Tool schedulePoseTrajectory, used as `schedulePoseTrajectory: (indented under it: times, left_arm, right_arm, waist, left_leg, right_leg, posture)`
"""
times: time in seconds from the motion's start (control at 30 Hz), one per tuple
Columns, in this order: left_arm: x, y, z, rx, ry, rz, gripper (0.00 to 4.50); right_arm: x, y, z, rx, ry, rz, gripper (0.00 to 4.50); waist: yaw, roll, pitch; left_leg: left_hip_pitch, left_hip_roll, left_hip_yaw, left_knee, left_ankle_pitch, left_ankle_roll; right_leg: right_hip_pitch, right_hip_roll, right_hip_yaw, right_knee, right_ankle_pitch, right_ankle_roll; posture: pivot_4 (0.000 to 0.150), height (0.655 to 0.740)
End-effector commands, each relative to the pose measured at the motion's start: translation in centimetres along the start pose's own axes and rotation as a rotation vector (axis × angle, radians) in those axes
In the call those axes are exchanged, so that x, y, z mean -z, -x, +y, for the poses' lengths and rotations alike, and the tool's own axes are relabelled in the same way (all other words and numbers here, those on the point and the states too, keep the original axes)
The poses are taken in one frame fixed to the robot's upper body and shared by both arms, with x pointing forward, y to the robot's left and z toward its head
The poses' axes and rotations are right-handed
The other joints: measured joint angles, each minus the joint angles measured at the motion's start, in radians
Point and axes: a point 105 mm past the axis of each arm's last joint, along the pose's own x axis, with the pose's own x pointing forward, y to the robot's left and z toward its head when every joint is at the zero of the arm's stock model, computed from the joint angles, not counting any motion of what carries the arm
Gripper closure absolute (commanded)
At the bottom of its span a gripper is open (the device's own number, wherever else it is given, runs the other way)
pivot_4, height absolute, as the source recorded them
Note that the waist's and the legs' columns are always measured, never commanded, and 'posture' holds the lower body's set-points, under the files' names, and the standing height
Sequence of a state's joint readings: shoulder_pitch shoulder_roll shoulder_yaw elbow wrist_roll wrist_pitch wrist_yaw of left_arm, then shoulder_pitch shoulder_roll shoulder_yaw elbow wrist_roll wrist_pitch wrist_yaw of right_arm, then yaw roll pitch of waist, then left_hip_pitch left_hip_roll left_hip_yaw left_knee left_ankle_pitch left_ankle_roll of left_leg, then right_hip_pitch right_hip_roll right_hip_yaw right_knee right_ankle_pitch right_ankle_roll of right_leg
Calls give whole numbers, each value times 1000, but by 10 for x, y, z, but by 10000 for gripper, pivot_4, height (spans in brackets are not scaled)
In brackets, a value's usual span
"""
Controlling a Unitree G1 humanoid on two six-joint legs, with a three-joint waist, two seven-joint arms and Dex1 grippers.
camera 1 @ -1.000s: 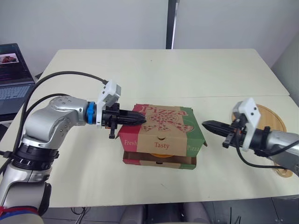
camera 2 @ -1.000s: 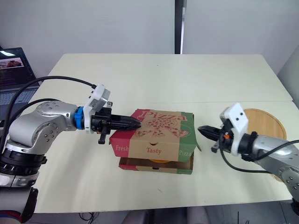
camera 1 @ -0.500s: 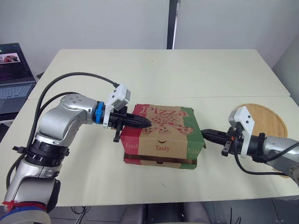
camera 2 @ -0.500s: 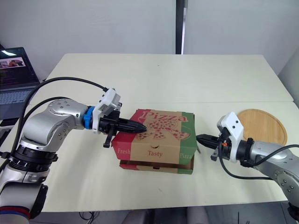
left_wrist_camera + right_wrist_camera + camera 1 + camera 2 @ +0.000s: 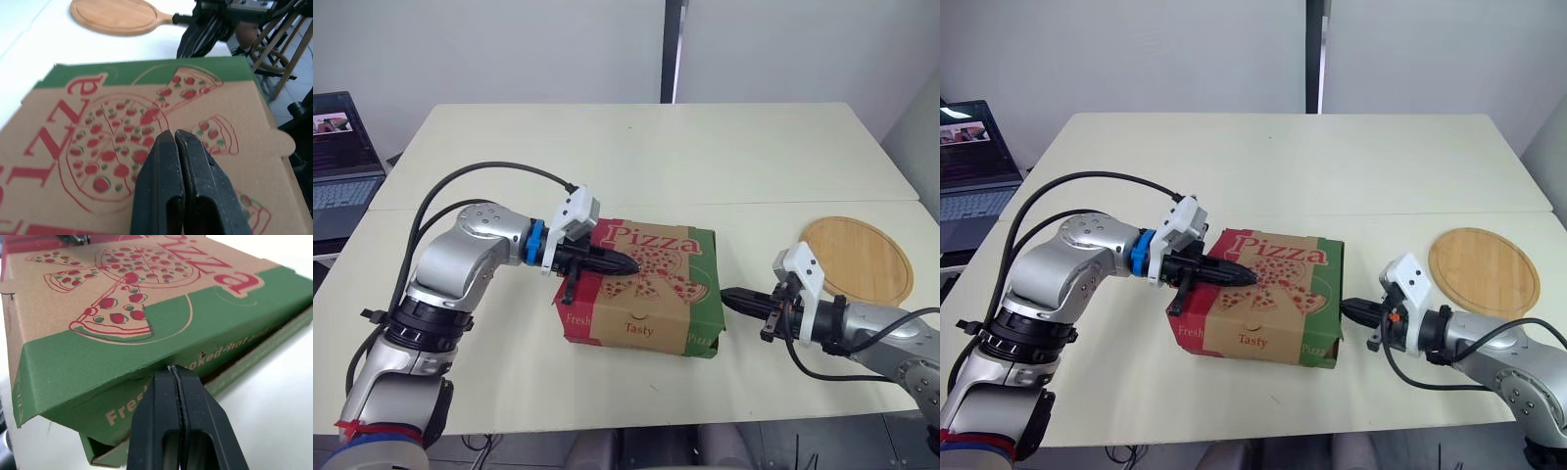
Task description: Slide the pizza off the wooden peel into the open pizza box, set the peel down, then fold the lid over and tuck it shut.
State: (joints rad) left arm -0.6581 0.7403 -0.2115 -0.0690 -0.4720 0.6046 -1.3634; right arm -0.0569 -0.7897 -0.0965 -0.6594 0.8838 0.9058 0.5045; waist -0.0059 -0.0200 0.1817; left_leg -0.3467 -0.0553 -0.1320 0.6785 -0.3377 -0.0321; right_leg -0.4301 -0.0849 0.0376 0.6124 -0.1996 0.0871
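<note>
The pizza box [image 5: 646,294] lies in the middle of the table with its printed lid [image 5: 98,142] folded down over the base. My left gripper [image 5: 631,264] is shut, and its tips press on top of the lid near the pizza drawing [image 5: 174,133]. My right gripper [image 5: 724,294] is shut and low, with its tip at the box's right side, just under the lid's green side flap [image 5: 122,362]. The round wooden peel [image 5: 858,258] lies flat on the table at the right. The pizza is hidden inside the box.
An open laptop [image 5: 337,147] sits at the far left edge. A seam between two table tops [image 5: 803,203] runs behind the box. Chair legs [image 5: 288,44] stand beyond the table's edge.
The lid has come down from raised to flat on the base. My left gripper moved further over the lid and down with it. My right gripper moved in low toward the box's right side.
</note>
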Motion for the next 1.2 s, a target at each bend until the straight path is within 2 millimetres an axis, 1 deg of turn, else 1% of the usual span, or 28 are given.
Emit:
schedulePoseTrajectory:
  times: [0.03,0.1,0.23,0.33,0.47,0.53,0.57,0.6,0.7,0.83,0.9,1.03,1.2]
  left_arm:
    - [-2,-4,-2,3,-50,14,44640]
    - [1,-4,-2,-1,-48,22,44640]
    - [7,-5,-3,-3,-47,36,44640]
    - [8,-6,-4,-5,-47,35,44640]
    - [10,-6,-4,-8,-46,33,44640]
    - [9,-6,-3,-11,-45,30,45000]
    - [9,-6,-3,-13,-46,27,45000]
    - [8,-6,-3,-13,-46,25,45000]
    - [6,-6,-3,-13,-48,22,45000]
    - [7,-5,-3,-16,-49,21,45000]
    - [7,-5,-2,-21,-48,18,45000]
    - [7,-4,-1,-28,-45,10,45000]
    - [3,-2,2,-43,-45,-1,45000]
  right_arm:
    - [-6,1,8,-7,36,-29,45000]
    - [-4,2,8,2,37,-27,45000]
    - [-4,8,2,53,76,-30,45000]
    - [-7,19,-1,71,95,-35,45000]
    - [-17,36,0,63,96,-56,45000]
    - [-14,40,2,53,116,-20,41068]
    - [-11,40,0,72,132,1,38834]
    - [-6,39,-3,90,146,24,36071]
    - [5,31,3,61,179,70,36071]
    - [8,14,19,-29,179,47,36071]
    - [9,8,23,-55,180,46,36071]
    - [2,0,30,-100,164,2,36071]
    - [-12,-5,35,-127,131,-58,36071]
  waist:
    - [0,0,0]
    - [1,0,0]
    - [0,0,0]
    - [2,0,0]
    - [3,0,0]
    - [3,1,0]
    - [3,0,0]
    - [3,0,0]
    - [3,0,0]
    - [1,0,0]
    - [1,0,0]
    - [1,0,0]
    - [0,0,0]
  left_leg:
    - [0,0,0,0,0,0]
    - [0,0,0,0,0,0]
    - [0,0,0,0,0,0]
    - [0,0,0,0,0,1]
    - [1,0,0,1,-1,2]
    - [1,0,0,1,-1,2]
    - [1,0,0,1,-1,3]
    - [1,0,0,1,-1,3]
    - [2,0,0,1,-2,3]
    - [2,0,0,1,-1,3]
    - [2,0,0,1,-1,2]
    - [2,0,-1,1,0,1]
    - [3,0,-1,1,0,1]
  right_leg:
    - [0,0,0,0,0,0]
    - [0,0,0,0,0,0]
    - [0,0,0,0,0,0]
    - [0,0,0,0,0,0]
    - [1,0,0,0,0,0]
    - [1,0,0,0,0,0]
    - [1,0,0,0,0,0]
    - [2,0,0,0,0,0]
    - [3,0,0,0,0,0]
    - [3,0,0,0,0,0]
    - [3,0,0,0,0,0]
    - [4,0,0,0,0,0]
    - [3,0,0,0,0,0]
  posture:
    - [1500,7400]
    - [1500,7400]
    - [1500,7400]
    - [1500,7400]
    - [1500,7400]
    - [1500,7400]
    - [1500,7400]
    - [1500,7400]
    - [1500,7400]
    - [1500,7400]
    - [1500,7400]
    - [1500,7400]
    - [1500,7400]
